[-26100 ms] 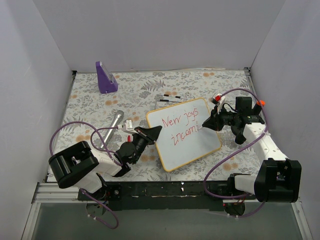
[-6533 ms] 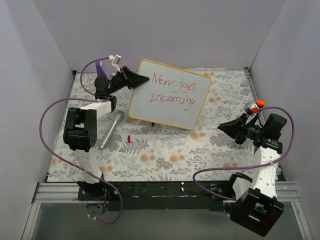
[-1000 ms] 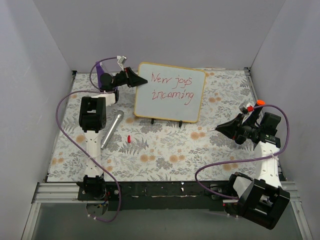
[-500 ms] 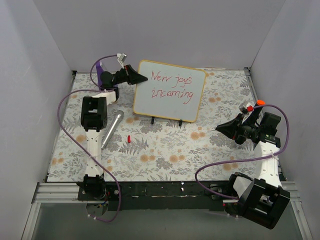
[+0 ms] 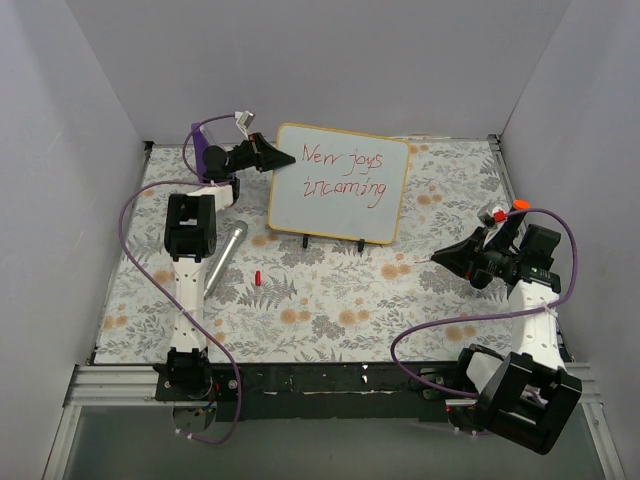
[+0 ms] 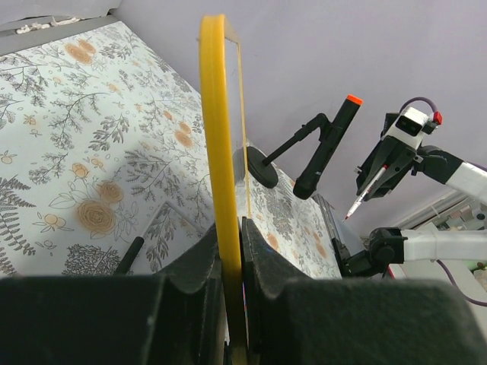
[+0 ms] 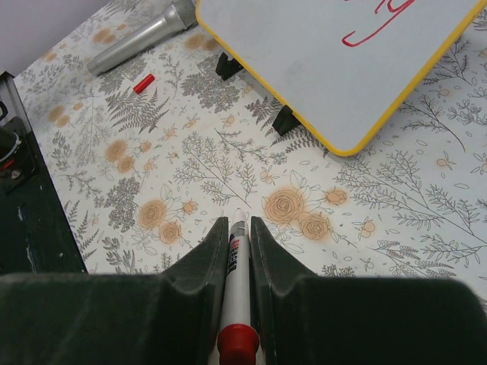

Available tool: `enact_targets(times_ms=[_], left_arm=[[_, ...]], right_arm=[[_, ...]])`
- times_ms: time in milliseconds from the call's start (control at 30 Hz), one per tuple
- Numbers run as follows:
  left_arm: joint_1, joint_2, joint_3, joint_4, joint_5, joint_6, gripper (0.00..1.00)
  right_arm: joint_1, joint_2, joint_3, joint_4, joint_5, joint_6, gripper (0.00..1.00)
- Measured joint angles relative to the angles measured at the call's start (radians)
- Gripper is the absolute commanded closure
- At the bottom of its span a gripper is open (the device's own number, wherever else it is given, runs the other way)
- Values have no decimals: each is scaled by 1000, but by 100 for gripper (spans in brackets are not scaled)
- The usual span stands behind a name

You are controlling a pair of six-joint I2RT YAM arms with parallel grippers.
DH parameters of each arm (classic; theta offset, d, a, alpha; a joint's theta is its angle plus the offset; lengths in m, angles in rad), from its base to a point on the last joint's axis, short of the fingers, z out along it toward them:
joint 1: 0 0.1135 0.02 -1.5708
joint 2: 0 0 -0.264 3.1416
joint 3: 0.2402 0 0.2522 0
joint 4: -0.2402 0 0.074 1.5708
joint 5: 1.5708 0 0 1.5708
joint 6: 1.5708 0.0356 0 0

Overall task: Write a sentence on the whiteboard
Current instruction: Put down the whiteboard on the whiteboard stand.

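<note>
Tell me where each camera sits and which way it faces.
Top external: high behind the robot, looking down at the table and the propped whiteboard; left arm and right arm show whole.
Left wrist: on the left arm, looking along the whiteboard's yellow edge toward the right arm; the left gripper is shut on that edge.
Right wrist: on the right arm, looking down at the table; the right gripper is shut on a marker.
Shared: top and right wrist both show the red cap.

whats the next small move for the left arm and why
Probably open the left gripper and let go: it is clamped on the whiteboard at its yellow edge, the sentence looks finished, and the board appears to stand upright on its black feet.
</note>
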Motion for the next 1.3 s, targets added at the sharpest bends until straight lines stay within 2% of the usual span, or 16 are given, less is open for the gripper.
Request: enact_targets(times_ms=[333, 567, 600, 733, 1000, 1300], left_arm=[[1, 0, -1, 0, 3, 4, 98], [5, 0, -18, 0, -2, 10, 88], [5, 0, -18, 2, -2, 14, 83], [7, 0, -18, 15, 2, 67, 76], [11, 0, -18, 22, -1, 116, 74], [14, -3, -36, 30, -16, 157, 61]], right_arm=[[0, 18, 0, 0, 0, 0, 99], [0, 18, 0, 0, 0, -1, 99], [0, 18, 0, 0, 0, -1, 99], [0, 18, 0, 0, 0, -2, 99], [0, 18, 0, 0, 0, -3, 99], [0, 19, 0, 0, 0, -3, 99]])
